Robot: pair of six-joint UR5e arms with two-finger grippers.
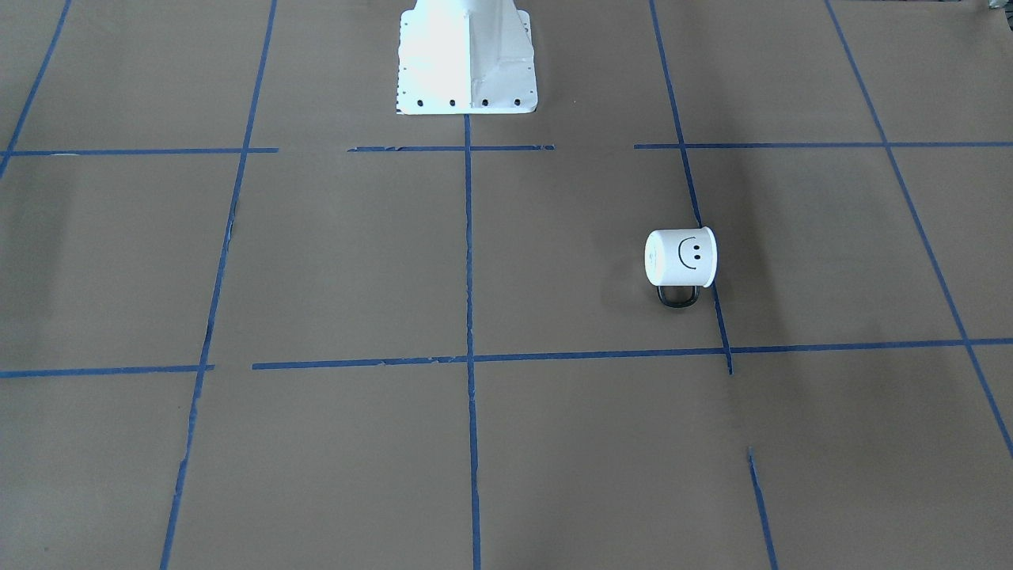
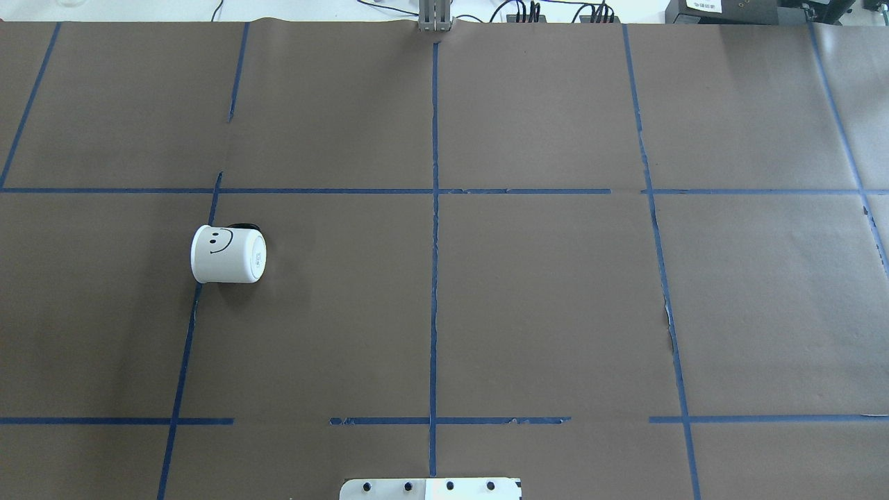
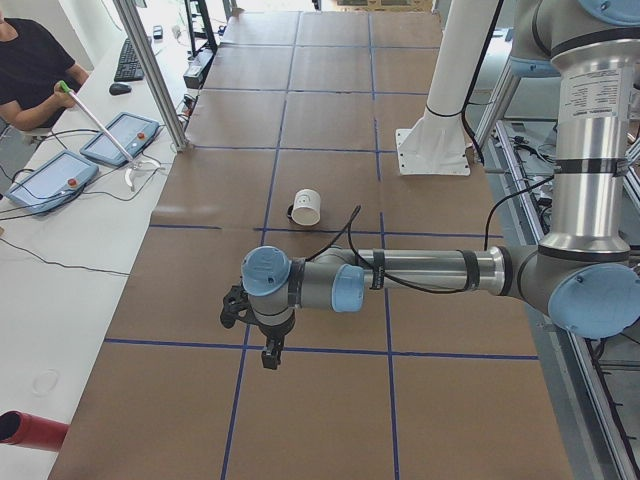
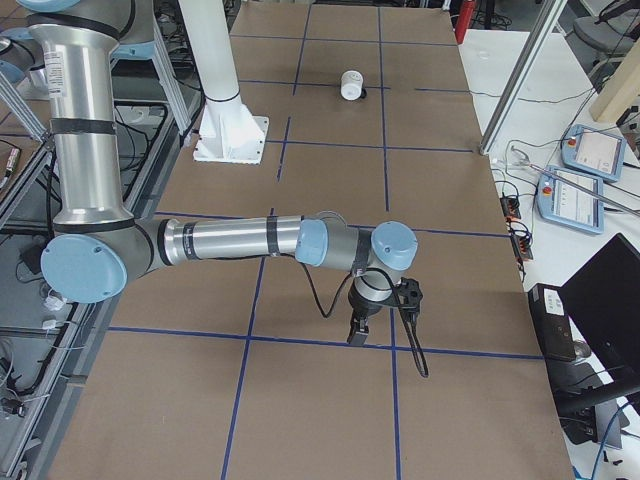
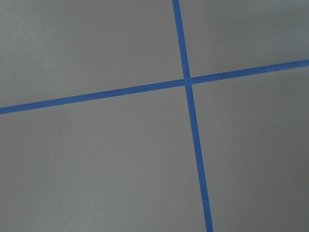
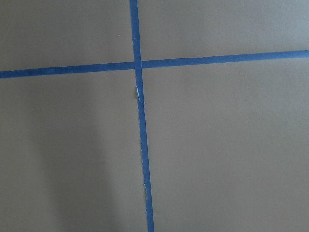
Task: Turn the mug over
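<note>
Brown paper over the counter (image 2: pixel 542 312), gridded in blue tape (image 2: pixel 434 278). White pedestal (image 1: pixel 467 59) at the robot's edge, mid-counter.

Mug (image 2: pixel 228 254) on the robot's left half, lying on its side across a tape line, well apart from both arms. Smiley face uppermost. Flat base turned toward the counter's centre, mouth toward the left end. Black handle (image 1: pixel 677 296) low against the paper on the operators' side.

Left pincer (image 3: pixel 268 352) visible from the left-end camera alone: pointing down, hanging above the paper near a tape crossing. No object seen in it. Fully open.

Right pincer (image 4: pixel 358 330) visible from the right-end camera alone: pointing down above a tape line at the opposite end of the counter. No object seen in it. Fully open.

Paper and crossed tape in both wrist views.
</note>
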